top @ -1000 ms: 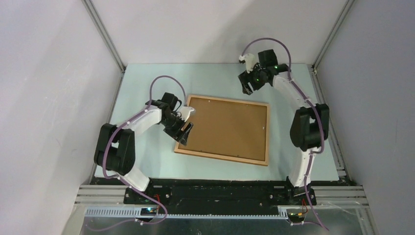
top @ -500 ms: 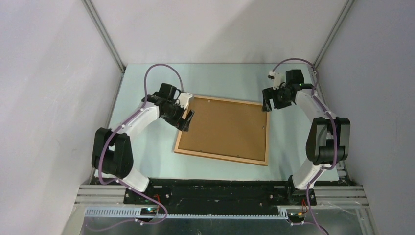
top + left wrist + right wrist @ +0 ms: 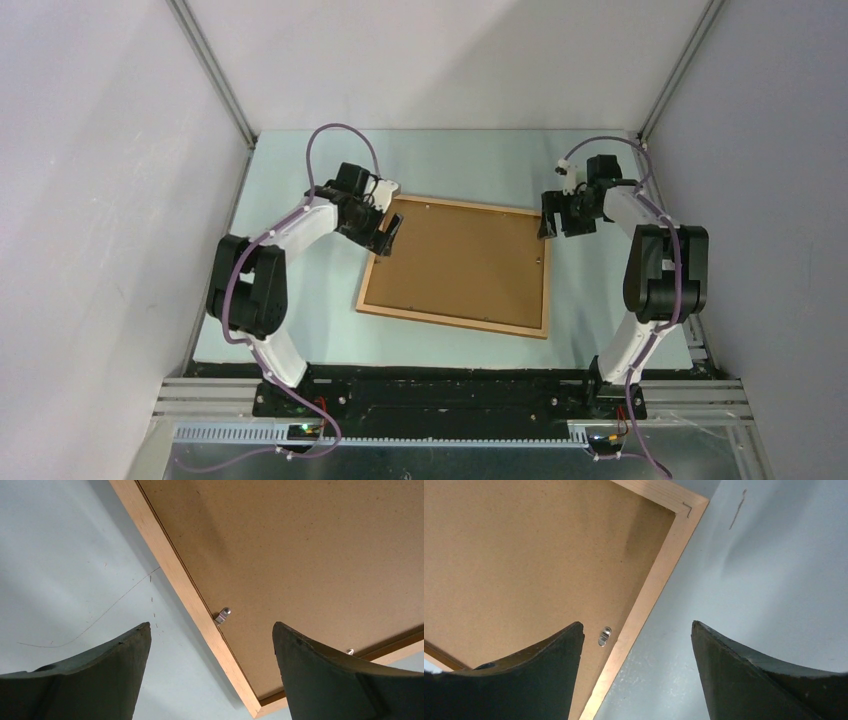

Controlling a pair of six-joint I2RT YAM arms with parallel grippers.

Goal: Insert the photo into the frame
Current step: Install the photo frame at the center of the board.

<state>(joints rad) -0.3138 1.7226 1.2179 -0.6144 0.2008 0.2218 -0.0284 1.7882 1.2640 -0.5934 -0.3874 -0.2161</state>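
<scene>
Pale worktop (image 3: 450,160) holds the frame (image 3: 452,322) face down in the middle, brown board (image 3: 460,260) in it and photo hidden, and we hang our left hand (image 3: 385,233) and right hand (image 3: 548,221) wide open, empty, over the side clips (image 3: 223,615), probably to turn them next.

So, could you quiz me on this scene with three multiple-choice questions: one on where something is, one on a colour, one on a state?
1. Where is the left end effector?
A) over the frame's left edge
B) over the frame's middle
C) over the frame's right edge

2. What colour is the board in the frame?
A) white
B) brown
C) black

3. How is the right end effector?
A) shut on the frame
B) shut, holding nothing
C) open, holding nothing

Answers: 1 A, its wrist view shows that edge between its fingers; 2 B, plain brown fills the frame; 3 C, its fingers stand wide apart, gripping nothing.
</scene>
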